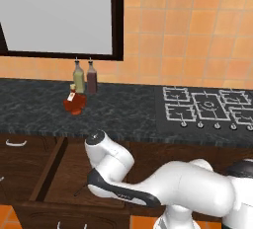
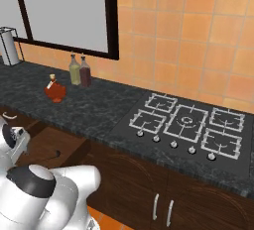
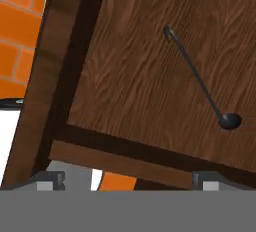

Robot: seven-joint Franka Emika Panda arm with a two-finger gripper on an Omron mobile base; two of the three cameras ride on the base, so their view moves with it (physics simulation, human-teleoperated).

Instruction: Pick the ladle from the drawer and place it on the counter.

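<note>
One ladle (image 3: 200,78) in one open drawer (image 3: 125,91), three bottles (image 1: 79,77) on counter (image 1: 39,107)

The arm (image 1: 148,183) is a run of glossy white shells, fat and rounded, each segment swelling like a smooth capsule. A dark charcoal band (image 1: 121,193) wraps along the underside of one link, curving between the white casings at a joint. Up top, a white cylindrical end cap (image 1: 95,140) carries a small grey disc on its face. From the right base camera, a big black-grey domed joint cover (image 2: 31,180) sits on the white shoulder, matte against the shine, and a smaller white link (image 2: 14,142) beside it shows a dark ring and grey fittings. The fingertips (image 3: 49,180) are small grey blocks, square-edged.
</note>
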